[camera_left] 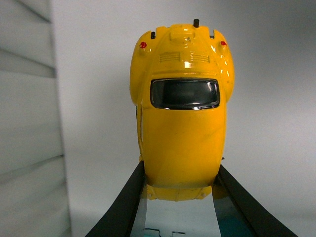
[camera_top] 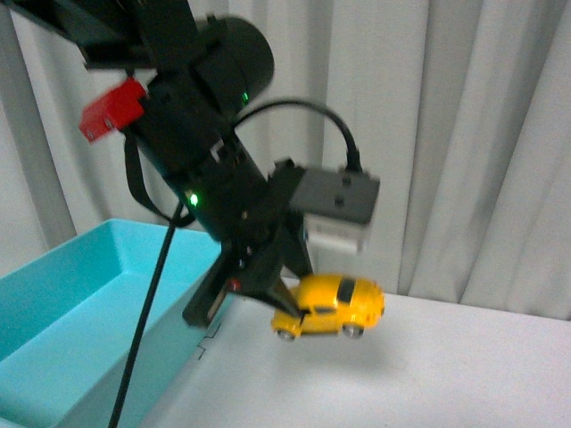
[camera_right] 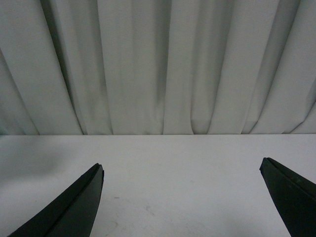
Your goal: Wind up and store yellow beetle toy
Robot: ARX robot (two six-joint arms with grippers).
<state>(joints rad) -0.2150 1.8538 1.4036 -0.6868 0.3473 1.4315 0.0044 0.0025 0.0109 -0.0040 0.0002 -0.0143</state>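
The yellow beetle toy (camera_top: 330, 306) hangs in the air just above the white table, held level, its shadow on the surface below. My left gripper (camera_top: 284, 299) is shut on one end of it and reaches down from the upper left. In the left wrist view the yellow beetle toy (camera_left: 181, 113) fills the middle, dark window up, clamped between two black fingers (camera_left: 126, 200). My right gripper (camera_right: 181, 170) is open over bare table with nothing between its fingers (camera_right: 81, 197). That arm does not show in the front view.
A turquoise bin (camera_top: 85, 308) stands at the left of the table, its near wall just left of the left gripper. White table (camera_top: 401, 374) stretches to the right. A white curtain (camera_top: 464, 134) hangs behind. A black cable (camera_top: 143, 330) dangles in front of the bin.
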